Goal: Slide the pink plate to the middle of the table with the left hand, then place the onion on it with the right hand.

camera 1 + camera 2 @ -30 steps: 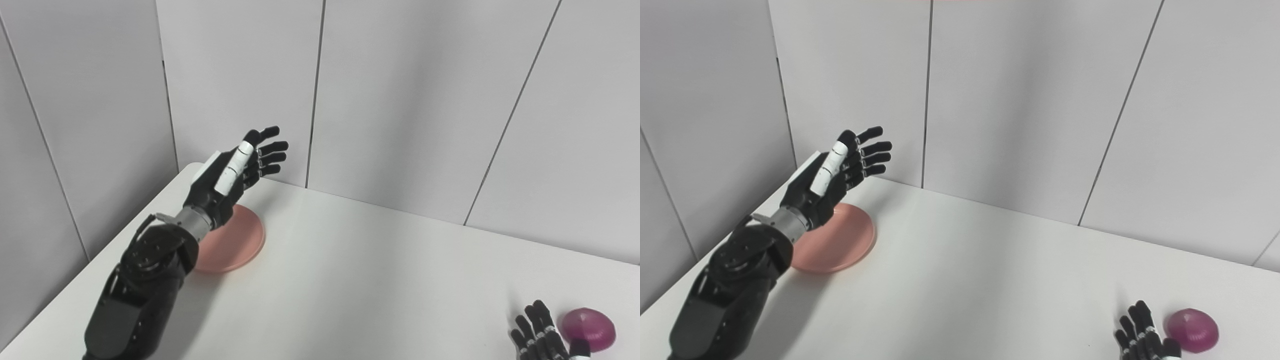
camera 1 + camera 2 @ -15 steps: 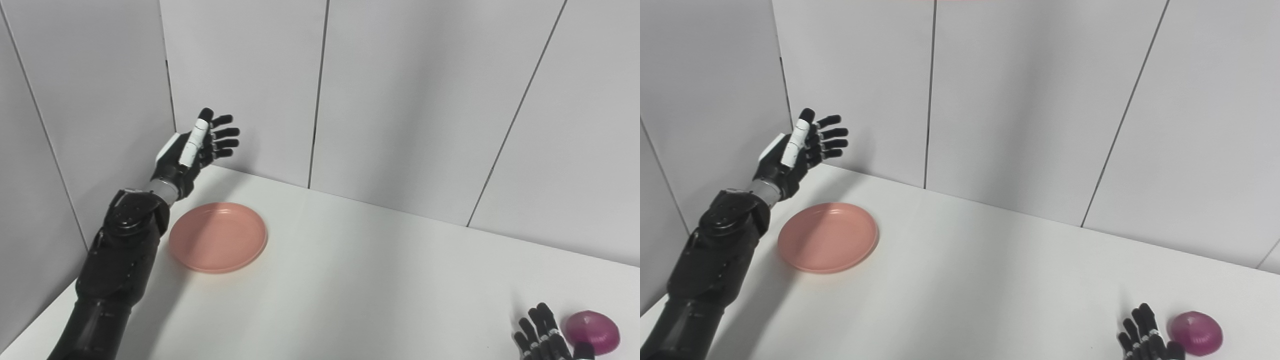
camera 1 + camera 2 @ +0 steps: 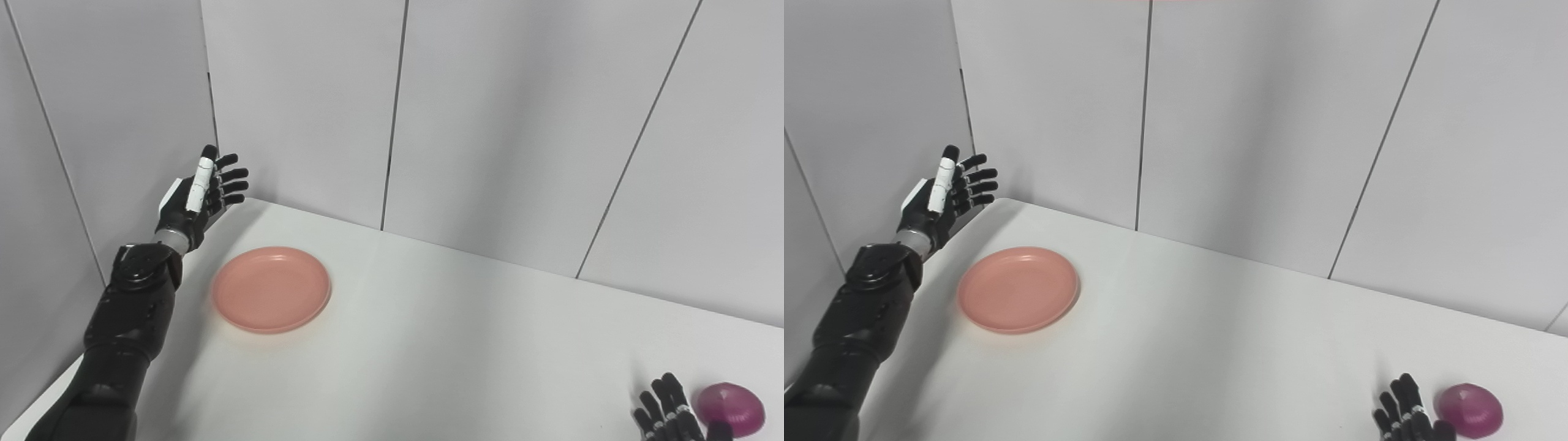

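The left hand (image 3: 199, 199) hangs empty with fingers spread, up beside the wall; the pink plate (image 3: 271, 289) lies below and right of it, untouched. The right hand (image 3: 670, 411) is splayed, empty, with the onion (image 3: 735, 408) just right of it.

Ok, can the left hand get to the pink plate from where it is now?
Probably yes. The left hand is open, raised near the table's back-left corner, just behind and left of the pink plate. Nothing lies between them, and the plate's near-left rim is bare.
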Controlling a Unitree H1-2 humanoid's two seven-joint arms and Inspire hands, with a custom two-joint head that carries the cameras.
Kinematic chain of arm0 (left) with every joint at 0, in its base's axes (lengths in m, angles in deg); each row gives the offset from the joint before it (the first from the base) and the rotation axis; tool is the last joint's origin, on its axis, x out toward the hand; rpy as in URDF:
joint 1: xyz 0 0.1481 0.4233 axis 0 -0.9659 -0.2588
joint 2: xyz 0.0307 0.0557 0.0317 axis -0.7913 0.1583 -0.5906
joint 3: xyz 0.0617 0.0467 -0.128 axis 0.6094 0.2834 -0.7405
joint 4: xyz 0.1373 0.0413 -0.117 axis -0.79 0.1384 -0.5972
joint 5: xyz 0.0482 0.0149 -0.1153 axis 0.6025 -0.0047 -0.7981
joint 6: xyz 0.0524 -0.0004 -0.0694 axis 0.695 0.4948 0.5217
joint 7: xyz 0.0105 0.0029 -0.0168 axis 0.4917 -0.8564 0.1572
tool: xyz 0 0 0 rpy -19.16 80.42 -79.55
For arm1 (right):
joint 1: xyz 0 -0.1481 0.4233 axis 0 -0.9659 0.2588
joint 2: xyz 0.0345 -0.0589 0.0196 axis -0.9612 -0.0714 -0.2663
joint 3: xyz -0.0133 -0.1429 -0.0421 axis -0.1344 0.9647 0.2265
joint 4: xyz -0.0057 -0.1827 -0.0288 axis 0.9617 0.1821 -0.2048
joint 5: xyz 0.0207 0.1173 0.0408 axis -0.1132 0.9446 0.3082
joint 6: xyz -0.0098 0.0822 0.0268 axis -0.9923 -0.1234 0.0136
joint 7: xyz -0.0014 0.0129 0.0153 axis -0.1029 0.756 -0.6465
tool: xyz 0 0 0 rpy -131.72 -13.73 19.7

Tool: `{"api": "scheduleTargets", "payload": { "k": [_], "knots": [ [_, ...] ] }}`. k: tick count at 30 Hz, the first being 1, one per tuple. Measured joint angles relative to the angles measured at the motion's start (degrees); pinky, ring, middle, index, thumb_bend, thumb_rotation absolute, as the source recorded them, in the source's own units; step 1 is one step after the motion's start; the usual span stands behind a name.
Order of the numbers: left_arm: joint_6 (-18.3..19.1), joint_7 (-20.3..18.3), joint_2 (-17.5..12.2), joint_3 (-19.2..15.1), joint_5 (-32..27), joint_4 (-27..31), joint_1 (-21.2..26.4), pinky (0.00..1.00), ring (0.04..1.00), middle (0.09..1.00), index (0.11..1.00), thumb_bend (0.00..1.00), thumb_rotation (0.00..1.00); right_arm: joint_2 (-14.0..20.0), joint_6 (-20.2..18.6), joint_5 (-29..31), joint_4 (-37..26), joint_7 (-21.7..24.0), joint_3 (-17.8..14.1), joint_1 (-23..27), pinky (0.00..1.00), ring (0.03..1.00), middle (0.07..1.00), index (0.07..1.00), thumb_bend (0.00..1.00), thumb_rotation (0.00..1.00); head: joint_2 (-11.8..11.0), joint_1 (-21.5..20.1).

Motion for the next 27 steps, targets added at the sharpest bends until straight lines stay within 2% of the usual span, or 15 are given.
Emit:
{"api": "scheduleTargets", "payload": {
  "k": [7, 15, 18, 22, 27],
  "knots": [
    [-3.8, -0.2, -0.7, -0.8, -0.2, -7.5, 2.0, 0.78, 0.817, 0.796, 0.830, 1.00, 0.98, 0.0, 0.0, -0.1, 0.0, 0.0, 0.0, -0.1, 1.00, 1.000, 1.000, 1.000, 0.73, 1.00, 0.3, -0.5],
    [-6.2, -1.5, -0.5, -0.9, -0.5, -12.0, 1.3, 0.76, 0.781, 0.782, 0.841, 1.00, 0.95, 0.0, 0.1, -0.2, -0.1, 0.0, 0.0, -0.3, 1.00, 1.000, 1.000, 1.000, 0.74, 1.00, 0.9, -0.7],
    [-6.2, -1.5, -0.1, -0.9, -0.5, -11.5, 0.5, 0.77, 0.785, 0.788, 0.833, 1.00, 0.99, 0.0, 0.1, -0.2, -0.1, 0.0, 0.0, -0.3, 1.00, 1.000, 1.000, 1.000, 0.74, 1.00, 1.1, -0.8],
    [-6.2, -2.7, 0.8, -0.7, -0.6, -9.5, -1.5, 0.79, 0.812, 0.791, 0.834, 1.00, 0.96, 0.0, 0.1, -0.3, -0.2, -0.1, 0.0, -0.4, 1.00, 1.000, 1.000, 1.000, 0.74, 1.00, 1.4, -0.9],
    [-6.2, -4.2, 1.9, -0.5, -1.1, -7.4, -3.9, 0.77, 0.797, 0.795, 0.829, 1.00, 0.95, 0.0, 0.1, -0.3, -0.2, -0.1, 0.0, -0.4, 1.00, 1.000, 1.000, 1.000, 0.75, 1.00, 1.6, -1.0]
  ]
}}
